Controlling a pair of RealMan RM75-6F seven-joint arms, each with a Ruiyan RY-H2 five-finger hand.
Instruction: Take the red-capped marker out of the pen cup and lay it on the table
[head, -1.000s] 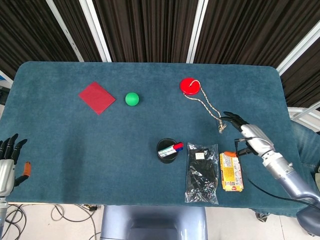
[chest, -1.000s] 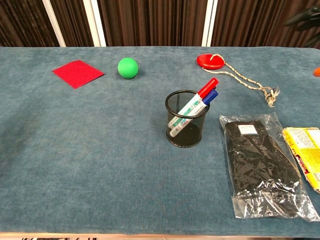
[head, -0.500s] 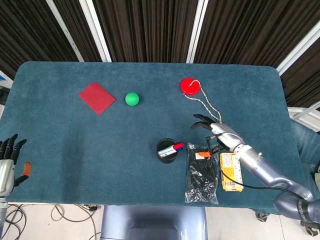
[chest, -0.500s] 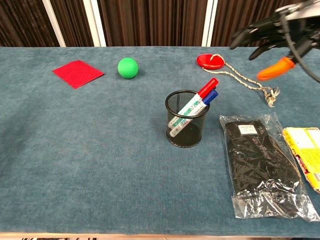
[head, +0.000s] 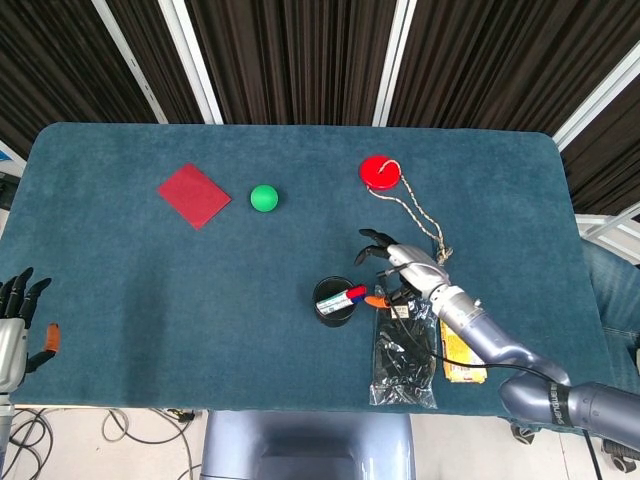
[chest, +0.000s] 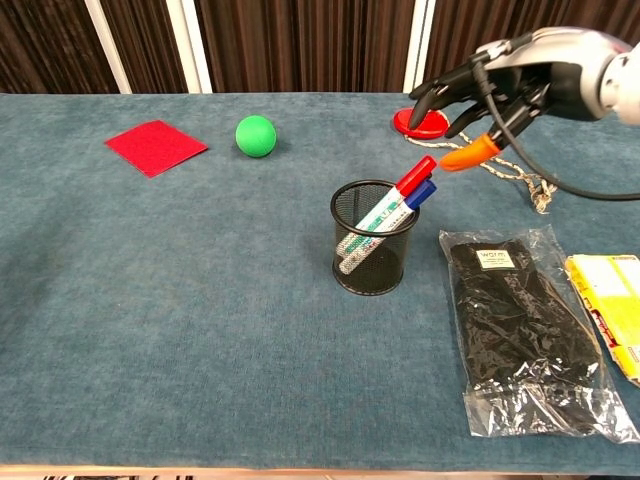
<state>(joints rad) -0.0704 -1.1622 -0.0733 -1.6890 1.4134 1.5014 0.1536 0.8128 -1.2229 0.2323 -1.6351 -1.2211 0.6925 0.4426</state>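
A black mesh pen cup stands near the table's front middle. The red-capped marker leans in it, its cap over the right rim, with a blue-capped marker just below it. My right hand hovers open just right of the red cap, fingers spread, its orange-tipped thumb close to the cap; it holds nothing. My left hand hovers open over the table's front left corner, seen only in the head view.
A clear bag of black fabric and a yellow snack packet lie right of the cup. A red disc with a cord, a green ball and a red square sheet sit farther back.
My right hand has swept left from the table's right side to just beside the red cap. The markers, cup and left hand have not moved.
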